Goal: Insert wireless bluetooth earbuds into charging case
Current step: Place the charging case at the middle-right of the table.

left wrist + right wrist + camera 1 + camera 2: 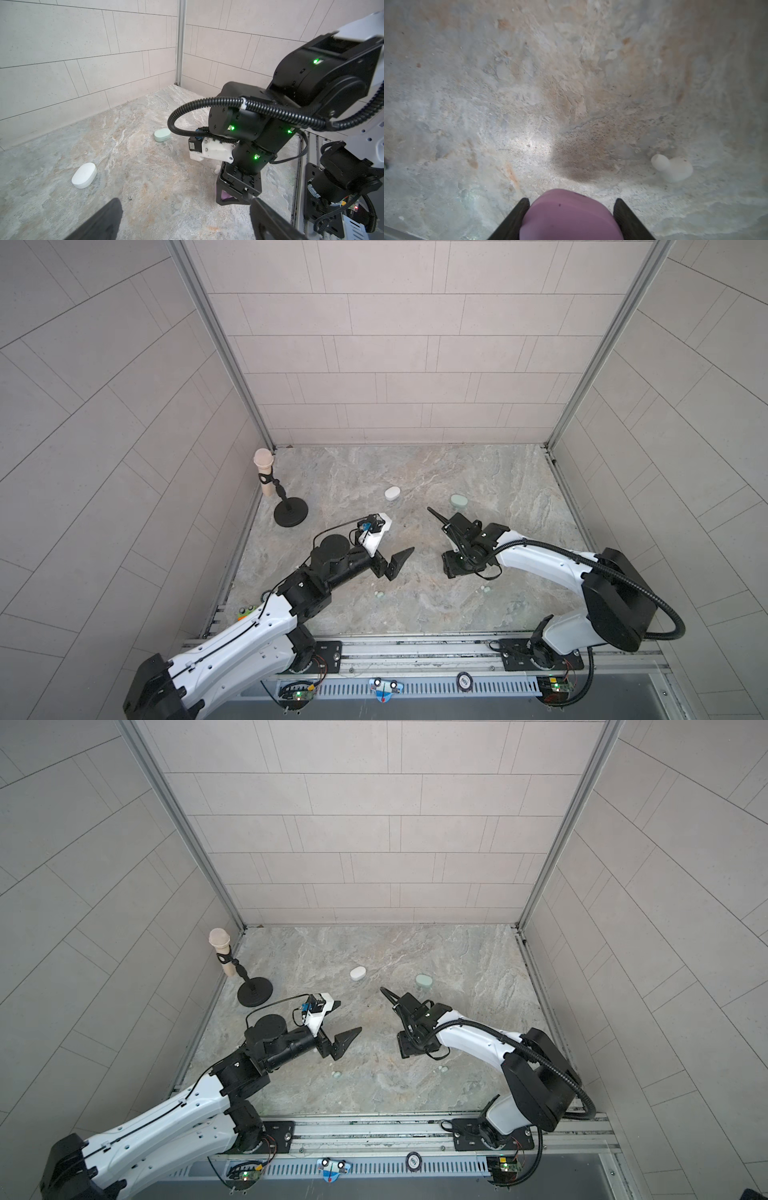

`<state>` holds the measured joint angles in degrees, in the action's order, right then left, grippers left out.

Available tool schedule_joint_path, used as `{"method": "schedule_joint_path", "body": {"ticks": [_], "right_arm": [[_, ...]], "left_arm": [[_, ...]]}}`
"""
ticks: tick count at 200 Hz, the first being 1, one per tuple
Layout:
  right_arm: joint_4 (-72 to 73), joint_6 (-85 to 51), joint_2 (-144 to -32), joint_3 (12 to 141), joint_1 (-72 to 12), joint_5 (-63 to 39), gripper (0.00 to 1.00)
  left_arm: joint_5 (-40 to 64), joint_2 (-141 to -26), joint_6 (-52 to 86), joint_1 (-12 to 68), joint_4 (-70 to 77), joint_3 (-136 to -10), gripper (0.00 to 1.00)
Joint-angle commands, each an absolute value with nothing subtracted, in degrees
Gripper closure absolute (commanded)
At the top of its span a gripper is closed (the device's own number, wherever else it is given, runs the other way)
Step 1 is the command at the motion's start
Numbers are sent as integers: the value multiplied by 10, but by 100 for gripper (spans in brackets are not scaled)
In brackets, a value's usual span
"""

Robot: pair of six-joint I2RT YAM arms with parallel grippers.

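My right gripper (453,570) points down near the floor, shut on a lilac charging case (571,216). A sliver of that case shows between its fingers in the left wrist view (225,195). My left gripper (395,541) hovers to its left, open and empty, fingers spread wide (104,220). A white earbud (672,168) lies on the floor beside the right gripper. Pale mint earbuds lie near the front: one pair (379,594) below the left gripper, another (484,589) below the right wrist. A white case (392,493) and a mint case (458,500) lie shut farther back.
The stone-patterned floor (415,614) is walled by tiled panels on three sides. A microphone on a black round stand (291,512) stands at the back left corner. A small orange-and-green object (246,612) sits at the left edge, by the left arm.
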<state>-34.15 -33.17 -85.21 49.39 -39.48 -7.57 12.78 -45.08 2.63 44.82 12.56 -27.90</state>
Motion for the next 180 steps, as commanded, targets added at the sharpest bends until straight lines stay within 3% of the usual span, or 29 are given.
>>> {"method": "schedule_joint_path", "body": {"ticks": [1, 67, 180], "right_arm": [[-286, -327, -856, 480, -399, -75, 49], [-306, -306, -874, 490, -399, -67, 48], [-336, -232, -869, 512, -188, -62, 48]], "left_arm": [[117, -443, 19, 451, 124, -277, 0], [112, -445, 16, 451, 121, -278, 0], [117, -455, 16, 450, 127, -277, 0]]}}
